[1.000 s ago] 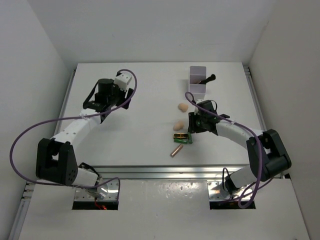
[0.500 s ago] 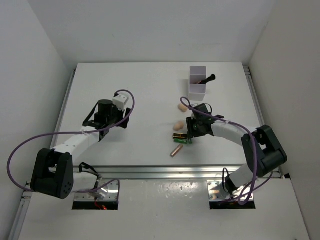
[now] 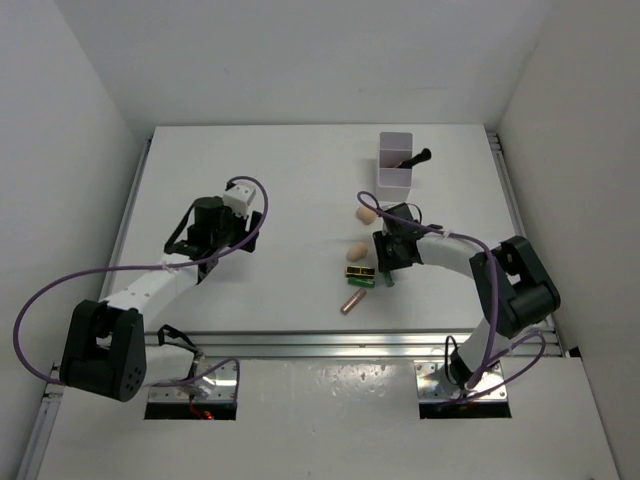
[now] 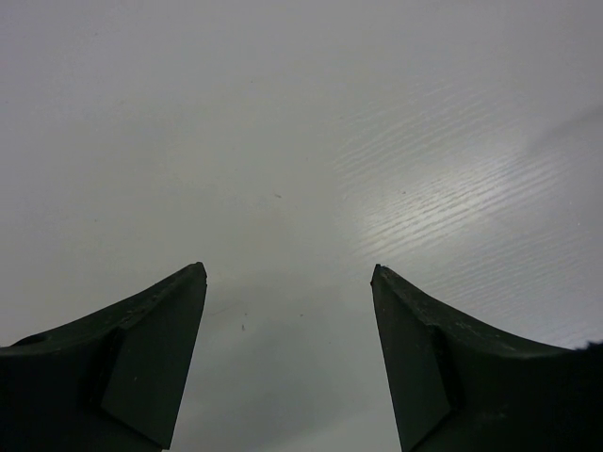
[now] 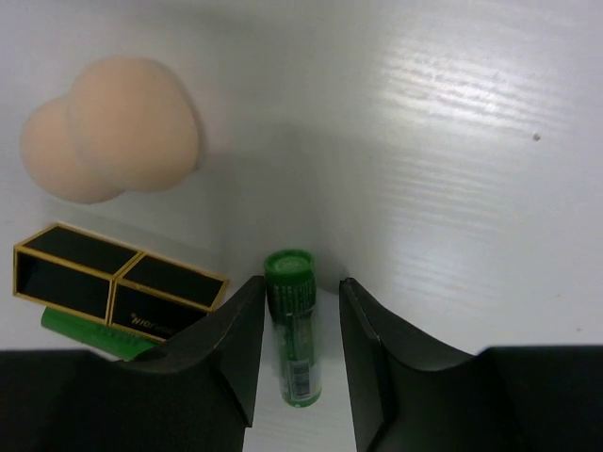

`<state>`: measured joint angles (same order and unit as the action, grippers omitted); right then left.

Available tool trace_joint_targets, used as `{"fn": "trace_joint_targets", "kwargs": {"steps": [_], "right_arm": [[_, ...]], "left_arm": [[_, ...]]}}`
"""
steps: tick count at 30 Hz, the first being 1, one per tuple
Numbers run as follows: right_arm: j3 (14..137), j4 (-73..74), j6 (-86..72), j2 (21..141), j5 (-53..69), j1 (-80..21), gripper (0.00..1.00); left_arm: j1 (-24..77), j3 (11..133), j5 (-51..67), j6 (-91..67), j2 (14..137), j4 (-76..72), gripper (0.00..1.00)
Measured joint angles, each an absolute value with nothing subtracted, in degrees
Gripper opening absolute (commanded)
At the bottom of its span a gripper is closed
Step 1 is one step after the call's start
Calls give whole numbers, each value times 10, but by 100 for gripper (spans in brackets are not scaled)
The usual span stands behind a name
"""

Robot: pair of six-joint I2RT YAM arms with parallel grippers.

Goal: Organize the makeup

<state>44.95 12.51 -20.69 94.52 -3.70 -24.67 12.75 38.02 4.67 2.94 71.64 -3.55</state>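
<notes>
Seen from above, a white table (image 3: 300, 170) carries a small cluster of makeup right of centre. A white two-compartment box (image 3: 396, 181) stands toward the far edge, with a black brush (image 3: 412, 158) leaning out over its right rim. Nearer the arms lie two peach sponges (image 3: 367, 214), one behind the other and a little apart. In front of them is a gold-black tube (image 3: 360, 271), and nearest of all a copper tube (image 3: 351, 301) lies alone.

The right end effector (image 5: 300, 282) is down at this cluster. In its wrist view the fingers stand on either side of a green tube (image 5: 292, 330) that lies lengthwise between them. The left finger is right against it and a thin strip of table shows on the other side, so the jaws are narrowly parted and not clamped. To the left, a second green tube (image 5: 83, 330) peeks out from under the gold-black tube, and one sponge sits beyond.

The left end effector (image 4: 287, 273) is well away on the left side of the table, its fingers spread wide and holding nothing.
</notes>
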Motion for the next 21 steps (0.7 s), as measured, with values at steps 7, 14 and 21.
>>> {"fn": "trace_joint_targets", "kwargs": {"steps": [7,14,21], "right_arm": [[477,147,-173,966,-24,-230,10],[478,173,-138,952,11,-217,0],[476,41,-92,848,44,-179,0]], "left_arm": [[124,380,47,29,714,-36,77],[116,380,46,30,715,-36,77],[116,394,46,33,747,-31,77]]}}
